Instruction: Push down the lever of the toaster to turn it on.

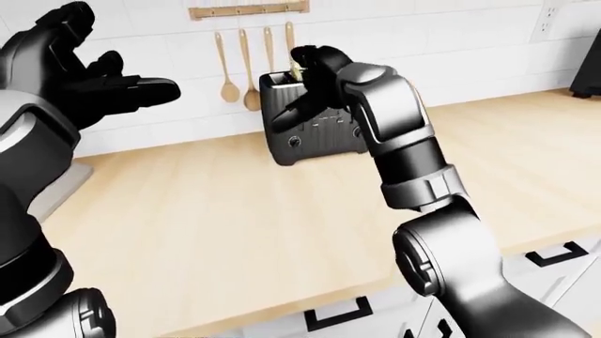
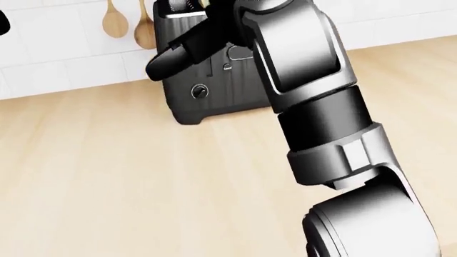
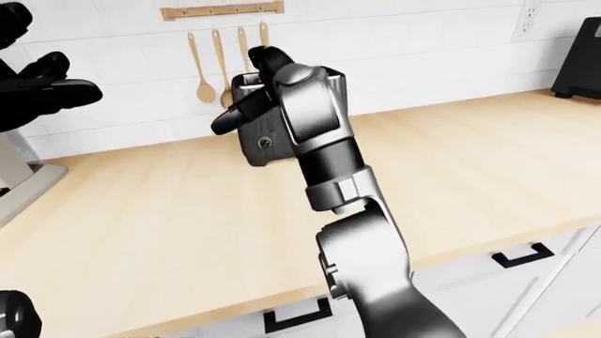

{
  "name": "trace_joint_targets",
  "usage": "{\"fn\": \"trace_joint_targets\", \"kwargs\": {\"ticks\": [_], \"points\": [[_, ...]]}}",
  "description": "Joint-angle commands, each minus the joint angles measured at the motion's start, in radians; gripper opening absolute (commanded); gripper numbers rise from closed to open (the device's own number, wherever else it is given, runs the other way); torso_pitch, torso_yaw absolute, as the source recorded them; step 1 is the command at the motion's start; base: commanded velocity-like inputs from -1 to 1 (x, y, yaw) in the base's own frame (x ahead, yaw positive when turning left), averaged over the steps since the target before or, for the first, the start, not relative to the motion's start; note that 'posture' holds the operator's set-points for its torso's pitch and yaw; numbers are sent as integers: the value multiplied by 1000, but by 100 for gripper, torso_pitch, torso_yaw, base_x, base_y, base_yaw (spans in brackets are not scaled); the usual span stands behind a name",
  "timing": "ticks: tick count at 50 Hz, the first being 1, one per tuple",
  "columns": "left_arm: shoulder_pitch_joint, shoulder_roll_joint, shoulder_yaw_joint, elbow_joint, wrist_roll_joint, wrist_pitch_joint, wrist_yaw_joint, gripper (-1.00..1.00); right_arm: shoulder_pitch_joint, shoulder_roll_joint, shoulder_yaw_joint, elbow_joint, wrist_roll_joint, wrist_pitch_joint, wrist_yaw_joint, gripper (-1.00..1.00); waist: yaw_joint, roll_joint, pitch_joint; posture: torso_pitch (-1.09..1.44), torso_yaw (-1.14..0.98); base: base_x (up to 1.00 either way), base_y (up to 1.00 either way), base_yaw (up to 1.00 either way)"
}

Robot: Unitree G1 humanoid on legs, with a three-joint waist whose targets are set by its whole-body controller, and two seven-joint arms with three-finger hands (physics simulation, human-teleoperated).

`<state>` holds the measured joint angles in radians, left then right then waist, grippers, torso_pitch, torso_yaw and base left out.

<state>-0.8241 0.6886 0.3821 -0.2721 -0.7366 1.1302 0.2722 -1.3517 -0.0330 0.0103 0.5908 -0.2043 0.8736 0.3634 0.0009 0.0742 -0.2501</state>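
The dark ribbed toaster (image 1: pixel 324 134) stands on the wooden counter (image 1: pixel 234 211) against the white tiled wall. Its round knob (image 2: pixel 199 92) shows low on its near face, and a small lever tab (image 2: pixel 226 67) sits higher up beside my arm. My right hand (image 1: pixel 299 98) hangs in front of the toaster's upper left part with its fingers (image 2: pixel 178 56) stretched down and to the left, open, closed round nothing. I cannot tell whether it touches the lever. My left hand (image 1: pixel 103 88) is raised at the upper left, open, far from the toaster.
Wooden spoons (image 1: pixel 251 70) hang from a rail (image 1: pixel 249 10) on the wall above the toaster. A dark appliance (image 1: pixel 587 74) stands at the far right of the counter. A grey object (image 3: pixel 19 179) lies at the left edge. Drawers with black handles (image 1: pixel 338 313) run below the counter's edge.
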Motion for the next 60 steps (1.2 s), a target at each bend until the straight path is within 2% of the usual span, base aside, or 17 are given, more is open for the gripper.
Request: {"fn": "trace_joint_targets", "kwargs": {"ticks": [1, 6, 13, 28, 43, 60], "points": [[-30, 15, 13, -16, 2, -28, 1, 100, -44, -14, -13, 35, 2, -68, -18, 100, 0, 7, -8, -40, 0, 0, 0, 0], [-34, 19, 14, -13, 1, -27, -1, 100, -99, -30, -40, 252, 34, -202, -47, 100, -1, 8, -10, -40, 0, 0, 0, 0], [-35, 23, 16, -11, -1, -26, -1, 100, -129, -11, -35, 382, 54, -282, -65, 100, -2, 12, -10, -40, 0, 0, 0, 0], [-22, 22, 19, -10, -1, -36, -3, 100, -180, 0, -26, 376, 51, -262, -56, 100, -2, 12, -9, -40, 0, 0, 0, 0], [-13, 30, 30, -26, -25, -29, 9, 100, -236, 26, -41, 554, 52, -378, -63, 100, -4, 20, -7, -40, 0, 0, 0, 0], [0, 34, 33, -38, -38, -33, 15, 100, -246, -10, -66, 622, 41, -419, -79, 100, -2, 18, -8, -40, 0, 0, 0, 0]]}}
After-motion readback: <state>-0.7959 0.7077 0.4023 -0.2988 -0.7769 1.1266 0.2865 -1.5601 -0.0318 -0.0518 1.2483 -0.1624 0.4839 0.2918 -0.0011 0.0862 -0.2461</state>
